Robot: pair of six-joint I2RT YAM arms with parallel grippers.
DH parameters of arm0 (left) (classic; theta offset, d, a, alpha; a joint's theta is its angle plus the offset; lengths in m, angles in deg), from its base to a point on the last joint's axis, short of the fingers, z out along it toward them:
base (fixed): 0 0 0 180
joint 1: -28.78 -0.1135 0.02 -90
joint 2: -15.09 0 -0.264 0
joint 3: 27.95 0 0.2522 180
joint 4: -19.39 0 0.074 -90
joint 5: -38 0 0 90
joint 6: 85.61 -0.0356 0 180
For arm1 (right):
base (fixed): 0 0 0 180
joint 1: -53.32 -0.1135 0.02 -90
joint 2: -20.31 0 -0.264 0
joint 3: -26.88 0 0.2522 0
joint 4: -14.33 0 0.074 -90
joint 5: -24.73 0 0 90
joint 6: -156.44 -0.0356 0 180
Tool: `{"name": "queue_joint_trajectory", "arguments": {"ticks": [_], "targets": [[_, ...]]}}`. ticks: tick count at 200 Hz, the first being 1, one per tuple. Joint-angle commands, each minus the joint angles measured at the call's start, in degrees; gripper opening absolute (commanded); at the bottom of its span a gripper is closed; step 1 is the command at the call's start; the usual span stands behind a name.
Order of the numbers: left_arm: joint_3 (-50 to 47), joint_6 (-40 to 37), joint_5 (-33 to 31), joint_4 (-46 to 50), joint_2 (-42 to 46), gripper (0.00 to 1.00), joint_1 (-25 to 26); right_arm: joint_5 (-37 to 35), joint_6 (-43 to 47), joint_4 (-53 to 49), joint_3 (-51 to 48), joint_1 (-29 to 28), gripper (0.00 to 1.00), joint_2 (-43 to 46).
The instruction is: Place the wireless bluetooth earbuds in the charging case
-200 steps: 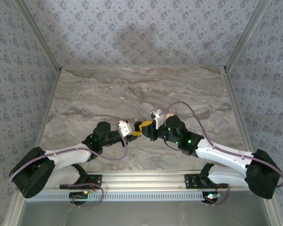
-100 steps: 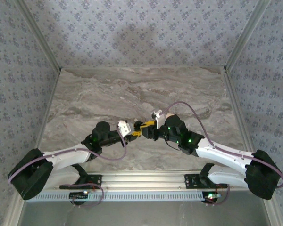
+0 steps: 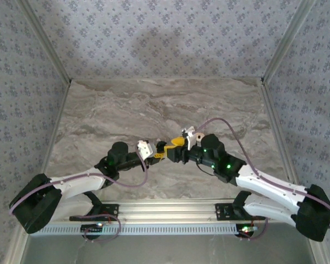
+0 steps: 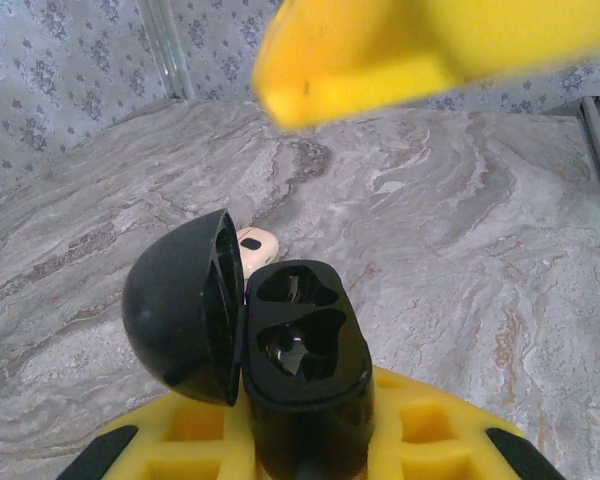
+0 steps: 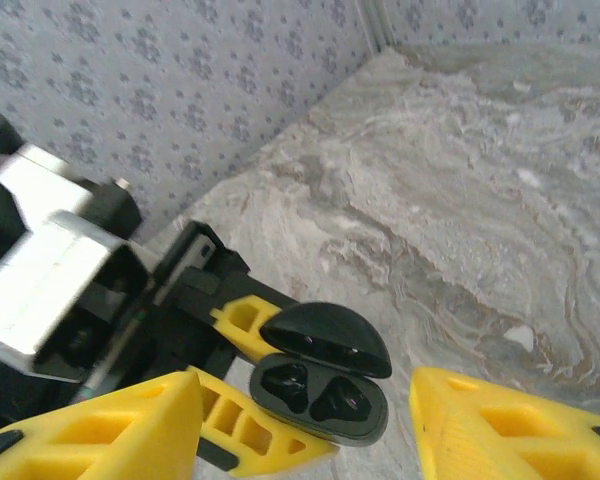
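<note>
The black charging case (image 4: 305,345) stands upright with its domed lid (image 4: 180,305) swung open to the left, and my left gripper (image 4: 305,445) is shut on its lower body. Both wells face up. A glossy dark shape (image 4: 285,347) lies in the nearer well; I cannot tell whether it is one of the earbuds. In the right wrist view the open case (image 5: 320,385) sits just below and between my right gripper's (image 5: 305,400) yellow fingers (image 5: 480,430), which stand apart and hold nothing. From above, both grippers meet at the table's middle (image 3: 165,148).
A small cream-coloured object (image 4: 260,242) with a dark spot lies on the marble table (image 4: 460,220) just behind the case lid. One yellow finger (image 4: 400,45) of the right gripper hangs over the case. Patterned walls close the table in on three sides.
My right gripper has opened from nearly shut and its arm has drawn back a little to the right. The left gripper keeps the case still.
</note>
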Motion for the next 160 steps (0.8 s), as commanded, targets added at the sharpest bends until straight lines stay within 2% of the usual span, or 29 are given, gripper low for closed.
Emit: {"name": "queue_joint_trajectory", "arguments": {"ticks": [1,47,71,89,120,160], "targets": [[2.00,0.34,-0.01,-0.72,1.07,0.14,0.36,0.73,0.64,-3.50,1.45,0.51,0.59,3.54],[1.56,0.16,-1.97,0.83,2.45,0.14,0.27,-5.64,-2.31,-15.29,2.85,2.78,0.59,3.78],[1.69,0.79,-2.82,2.88,3.24,0.14,-0.27,-6.39,-3.33,-24.78,5.73,5.61,0.59,2.26],[1.22,1.29,-2.80,3.42,4.02,0.14,-0.81,-3.96,-2.23,-33.54,8.82,8.58,0.59,0.06],[0.47,2.14,-2.65,4.14,5.63,0.14,-1.99,0.08,3.91,-44.60,13.71,15.37,0.58,-7.93],[0.29,2.72,-3.02,6.25,7.37,0.14,-3.37,2.74,11.64,-47.92,20.28,20.31,0.55,-22.47]]}}
